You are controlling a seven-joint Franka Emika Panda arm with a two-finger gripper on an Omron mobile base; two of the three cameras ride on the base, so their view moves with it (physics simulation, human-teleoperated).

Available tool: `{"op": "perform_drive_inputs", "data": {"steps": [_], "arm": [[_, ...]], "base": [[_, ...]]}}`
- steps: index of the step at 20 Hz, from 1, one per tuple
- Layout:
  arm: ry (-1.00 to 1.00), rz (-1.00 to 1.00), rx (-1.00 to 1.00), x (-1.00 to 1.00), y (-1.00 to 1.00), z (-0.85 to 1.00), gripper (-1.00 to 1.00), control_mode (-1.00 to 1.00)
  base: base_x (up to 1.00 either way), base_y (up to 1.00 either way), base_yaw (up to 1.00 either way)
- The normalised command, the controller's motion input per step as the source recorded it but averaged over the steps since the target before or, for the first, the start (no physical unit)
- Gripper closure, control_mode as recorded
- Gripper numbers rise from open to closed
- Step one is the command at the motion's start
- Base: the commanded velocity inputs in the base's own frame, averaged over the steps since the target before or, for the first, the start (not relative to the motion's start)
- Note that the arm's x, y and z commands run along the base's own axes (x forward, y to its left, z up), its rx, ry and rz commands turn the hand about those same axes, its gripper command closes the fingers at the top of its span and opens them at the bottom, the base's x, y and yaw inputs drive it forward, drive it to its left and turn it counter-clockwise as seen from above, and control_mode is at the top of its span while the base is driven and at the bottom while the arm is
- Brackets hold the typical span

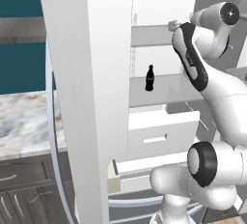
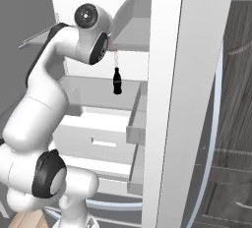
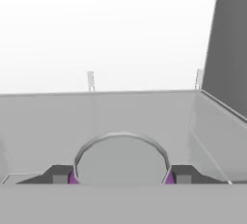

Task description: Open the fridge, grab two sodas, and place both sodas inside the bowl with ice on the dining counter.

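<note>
Sodas are seen in two places: a dark, near-black slim bottle-shaped drink (image 1: 150,78) stands upright on a pale grey shelf (image 1: 159,92) inside the tall fridge with a white interior (image 1: 159,6), while a purple can with a round silver-grey top (image 3: 120,158) sits between the two dark finger tips (image 3: 58,175) of the claw (image 3: 120,175). The claw is wide apart around this purple can, with purple showing just inside each tip. In the hand view the held can is over a grey shelf, with the bright white back wall of the fridge far behind it. The fridge door (image 1: 84,97) stands open, its white inner face filling the left of the left base view. Below the bottle's shelf, white drawers (image 1: 161,133) are pulled out. The white arm with dark joints (image 1: 212,88) reaches into the upper compartment, to the right of the bottle. At the far left, a marble-look bench top (image 1: 24,121) lies over dark grey cabinets (image 1: 24,189).
</note>
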Motion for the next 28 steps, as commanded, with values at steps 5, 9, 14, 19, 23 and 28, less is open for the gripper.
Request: {"op": "perform_drive_inputs", "data": {"steps": [5,9,14,19,23,28], "arm": [[0.00,0.00,0.00,-1.00,0.00,0.00,1.00,-1.00],[0.00,0.00,0.00,-1.00,0.00,0.00,1.00,-1.00],[0.00,0.00,0.00,-1.00,0.05,0.00,1.00,-1.00],[0.00,0.00,-0.01,-1.00,0.14,-0.06,1.00,-1.00],[0.00,0.00,-0.05,-0.93,0.16,-0.20,1.00,-1.00],[0.05,0.03,-0.11,-0.63,0.34,-0.33,1.00,-1.00]], "base": [[0.00,0.00,0.00],[0.00,0.00,0.00],[0.00,0.00,0.00],[0.00,0.00,0.00],[0.00,0.00,0.00],[0.00,0.00,0.00]]}}
